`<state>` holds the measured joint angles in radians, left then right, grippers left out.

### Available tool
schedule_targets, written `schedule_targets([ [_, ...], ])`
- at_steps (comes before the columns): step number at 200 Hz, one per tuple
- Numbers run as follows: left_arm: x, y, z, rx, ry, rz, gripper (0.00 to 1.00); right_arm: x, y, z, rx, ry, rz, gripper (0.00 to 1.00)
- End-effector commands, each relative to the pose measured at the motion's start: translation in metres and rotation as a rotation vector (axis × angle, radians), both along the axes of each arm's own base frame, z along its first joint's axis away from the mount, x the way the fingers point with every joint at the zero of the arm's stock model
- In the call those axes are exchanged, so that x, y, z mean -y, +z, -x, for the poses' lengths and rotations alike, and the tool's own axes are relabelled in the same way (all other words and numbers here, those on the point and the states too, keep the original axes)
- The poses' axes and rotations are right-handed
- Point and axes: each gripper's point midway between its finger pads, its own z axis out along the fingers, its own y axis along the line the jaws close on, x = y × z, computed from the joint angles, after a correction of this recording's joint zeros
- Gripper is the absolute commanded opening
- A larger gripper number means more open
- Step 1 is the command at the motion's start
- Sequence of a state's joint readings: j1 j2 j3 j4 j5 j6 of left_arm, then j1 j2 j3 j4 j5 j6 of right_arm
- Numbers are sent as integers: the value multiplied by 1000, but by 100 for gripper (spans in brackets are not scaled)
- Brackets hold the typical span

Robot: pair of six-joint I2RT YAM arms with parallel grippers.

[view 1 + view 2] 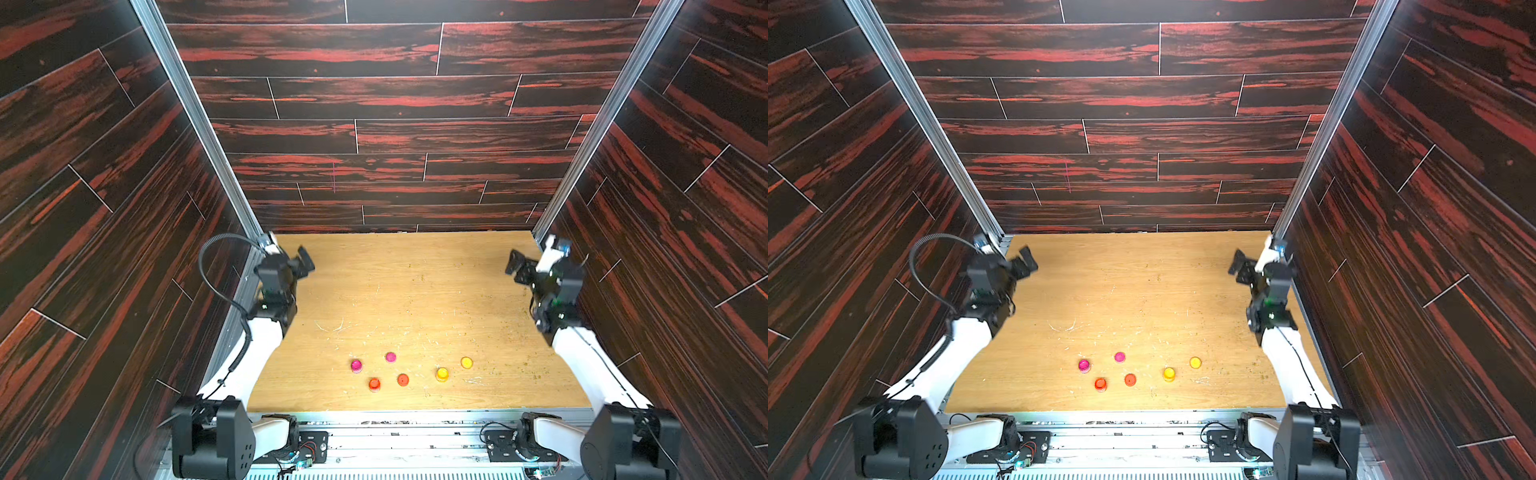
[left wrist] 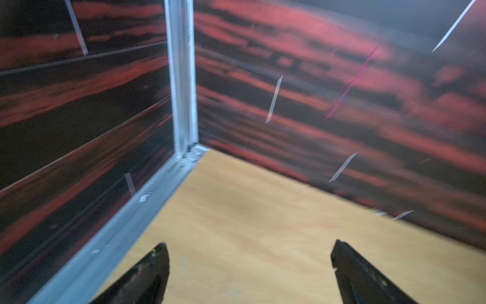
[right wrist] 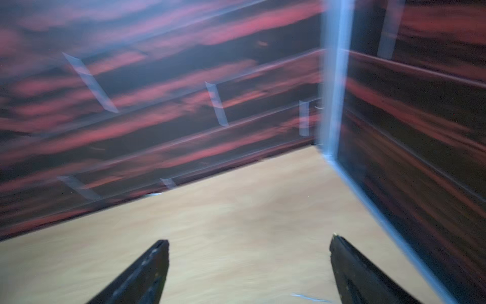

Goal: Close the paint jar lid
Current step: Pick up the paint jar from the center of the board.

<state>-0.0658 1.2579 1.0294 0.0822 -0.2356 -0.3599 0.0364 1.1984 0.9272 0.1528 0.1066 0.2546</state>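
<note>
Small paint jars and loose lids sit in pairs near the table's front edge in both top views. A pink jar (image 1: pixel 356 365) has a pink lid (image 1: pixel 390 356) beside it. A red jar (image 1: pixel 374 384) stands next to a red lid (image 1: pixel 402 379), and a yellow jar (image 1: pixel 1169 374) next to a yellow lid (image 1: pixel 1195 362). My left gripper (image 1: pixel 305 259) hangs open at the far left, well away from them. My right gripper (image 1: pixel 515 266) is open at the far right. The wrist views show only bare table between the left gripper (image 2: pixel 248 252) and right gripper (image 3: pixel 248 250) fingers; no jar appears there.
The wooden table (image 1: pixel 407 291) is scratched and speckled with crumbs. Dark red plank walls close it in on three sides, with aluminium posts (image 1: pixel 199 124) at the back corners. Both arm bases stand at the front rail (image 1: pixel 415 432).
</note>
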Motion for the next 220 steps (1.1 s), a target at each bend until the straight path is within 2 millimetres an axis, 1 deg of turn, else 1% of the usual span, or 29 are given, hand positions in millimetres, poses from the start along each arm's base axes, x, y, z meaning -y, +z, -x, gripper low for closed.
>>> schedule_targets([
  [1, 29, -68, 35, -395, -62, 131, 100, -89, -75, 46, -458, 253, -15, 99],
  [18, 46, -83, 58, -500, -118, 136, 100, -158, -87, 74, -584, 431, 35, 98],
  [28, 54, -90, 74, -525, -145, 140, 100, -187, -96, 90, -647, 496, 36, 98],
  [36, 59, -97, 87, -532, -170, 146, 100, -209, -101, 103, -686, 557, 34, 96],
  [50, 60, -108, 108, -535, -171, 143, 100, -242, -111, 121, -740, 627, 45, 96],
  [70, 62, -119, 125, -526, -178, 141, 100, -288, -128, 142, -814, 727, 105, 92],
  [77, 62, -122, 129, -528, -174, 139, 100, -303, -134, 150, -834, 769, 130, 89],
  [92, 60, -126, 135, -526, -159, 135, 100, -330, -146, 165, -853, 827, 182, 87],
  [115, 60, -136, 140, -547, -152, 139, 100, -377, -157, 193, -824, 983, 231, 85],
  [130, 60, -140, 141, -555, -156, 141, 100, -396, -168, 203, -799, 1034, 279, 83],
  [140, 61, -141, 141, -552, -162, 145, 100, -407, -175, 209, -791, 1073, 295, 79],
  [159, 63, -140, 142, -540, -182, 142, 100, -421, -187, 217, -758, 1127, 345, 76],
  [175, 62, -139, 142, -537, -178, 132, 100, -428, -196, 220, -747, 1150, 369, 75],
  [193, 62, -136, 142, -532, -182, 124, 100, -432, -205, 227, -758, 1180, 384, 71],
  [209, 59, -135, 143, -531, -176, 113, 100, -436, -212, 235, -756, 1206, 415, 71],
  [220, 58, -134, 143, -527, -173, 107, 100, -437, -217, 237, -758, 1206, 427, 70],
])
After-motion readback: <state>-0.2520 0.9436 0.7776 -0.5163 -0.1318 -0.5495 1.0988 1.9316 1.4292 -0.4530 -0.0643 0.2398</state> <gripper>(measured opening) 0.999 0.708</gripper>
